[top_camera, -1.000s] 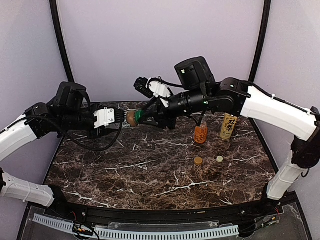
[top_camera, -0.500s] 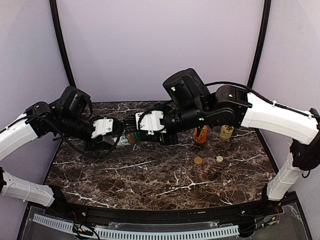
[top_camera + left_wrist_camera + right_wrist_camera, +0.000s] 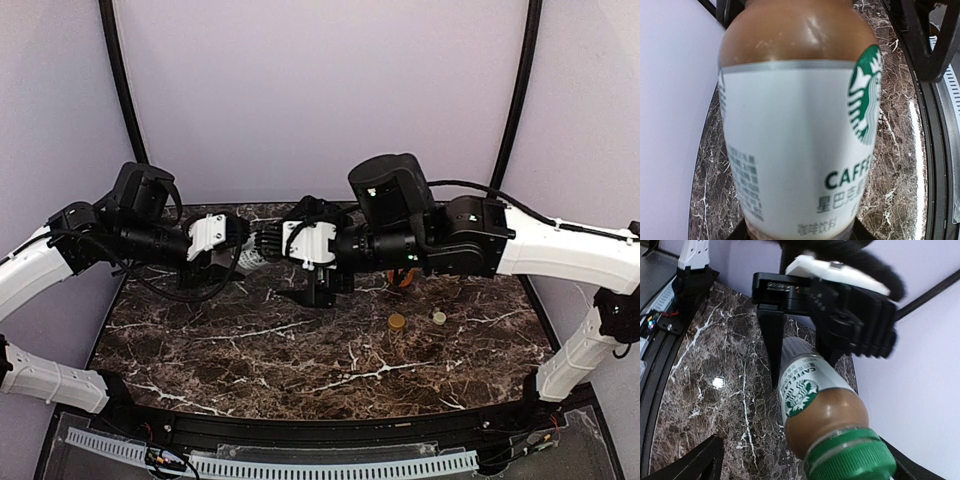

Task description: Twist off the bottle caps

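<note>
Your left gripper (image 3: 800,354) clamps the base of the coffee bottle (image 3: 807,400), holding it tilted above the table (image 3: 715,385). Your right gripper (image 3: 805,467) stands wide around the green cap (image 3: 850,459). The bottle looks full, heavy, stiff and slick, so grip the ribbed cap squarely.

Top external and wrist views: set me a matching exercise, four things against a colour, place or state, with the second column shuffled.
Things:
1. coffee bottle
2. its screw cap
3. gold cap
4. table

Descriptions:
a. dark veined marble
b. green, on the bottle's neck
c. gripped by the left gripper
d. lying loose on the marble, near a paler cap

Pairs: 1-c, 2-b, 3-d, 4-a
</note>
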Motion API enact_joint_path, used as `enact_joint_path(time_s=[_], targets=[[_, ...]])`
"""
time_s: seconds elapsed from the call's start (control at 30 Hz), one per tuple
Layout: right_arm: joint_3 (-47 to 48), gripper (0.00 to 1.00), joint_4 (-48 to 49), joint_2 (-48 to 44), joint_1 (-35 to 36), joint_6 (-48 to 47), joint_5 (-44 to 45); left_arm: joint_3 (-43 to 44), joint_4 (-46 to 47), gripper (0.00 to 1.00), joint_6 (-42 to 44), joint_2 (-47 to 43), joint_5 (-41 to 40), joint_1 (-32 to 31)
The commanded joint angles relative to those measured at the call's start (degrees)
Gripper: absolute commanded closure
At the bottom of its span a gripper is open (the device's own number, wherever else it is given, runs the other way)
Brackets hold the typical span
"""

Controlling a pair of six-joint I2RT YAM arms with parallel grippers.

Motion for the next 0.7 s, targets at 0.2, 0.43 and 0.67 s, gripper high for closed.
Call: enact_joint_path(time_s=[0.2,0.43,0.67], targets=[[0.6,0.01,11.2,-5.9,-11.4,46.7,-10.1,-1.7,11.2,0.7,-0.3,-2.2,-8.7,1.4],[3.8,0.04,14.1,-0.4,-13.8,69.6,-18.9,-4.6,18.0,0.7,3.3,-2.6,-17.7,1.4],[6.9,0.23,14.4,3.1,-14.2,71.9,-19.5,-5.9,20.2,0.69,4.7,-3.3,-19.1,1.4]])
